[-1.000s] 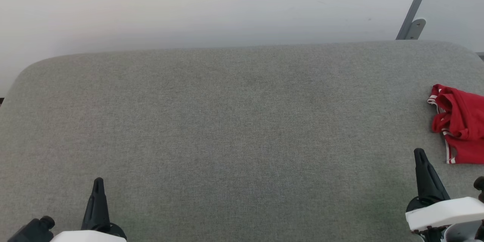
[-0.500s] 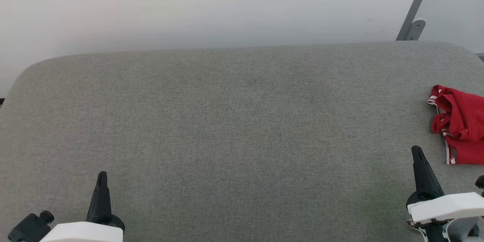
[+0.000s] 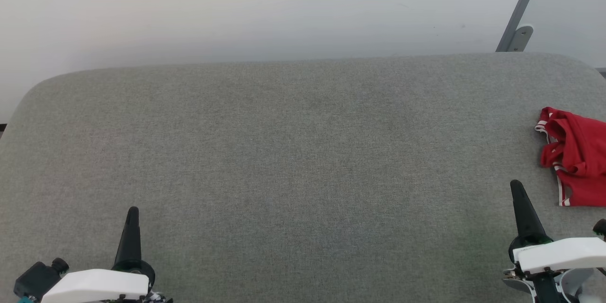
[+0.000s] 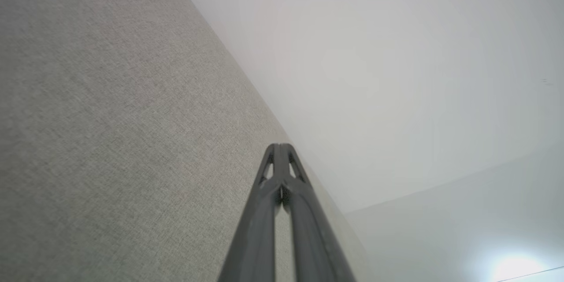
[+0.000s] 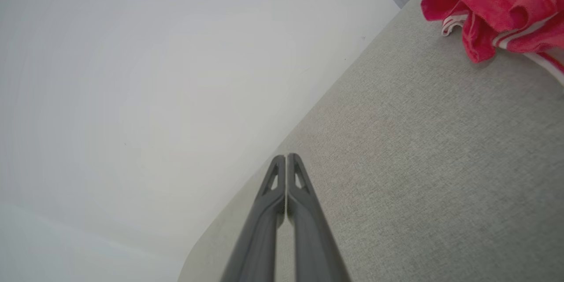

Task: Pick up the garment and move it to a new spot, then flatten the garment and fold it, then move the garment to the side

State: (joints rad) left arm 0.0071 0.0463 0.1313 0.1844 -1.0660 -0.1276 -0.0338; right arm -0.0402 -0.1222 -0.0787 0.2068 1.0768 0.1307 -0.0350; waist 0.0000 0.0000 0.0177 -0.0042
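The garment [image 3: 575,156] lies crumpled at the far right of the grey padded table [image 3: 293,151], red with red-and-white striped trim, cut off by the head view's edge. In the right wrist view the garment [image 5: 498,4] sits at the upper right. My right gripper [image 3: 515,185] hovers low at the lower right, a short way left of and nearer than the garment, its fingers [image 5: 286,158] shut on nothing. My left gripper [image 3: 133,210] stands at the lower left, far from the garment, and its fingers [image 4: 279,147] are shut and empty.
A pale wall runs behind the table's far edge. A grey slanted metal bar with a bracket [image 3: 520,35] rises behind the back right corner. The table's corners are rounded.
Both grippers have edged forward up the head view, the left one more. The right one also drifted slightly left. The garment has not moved.
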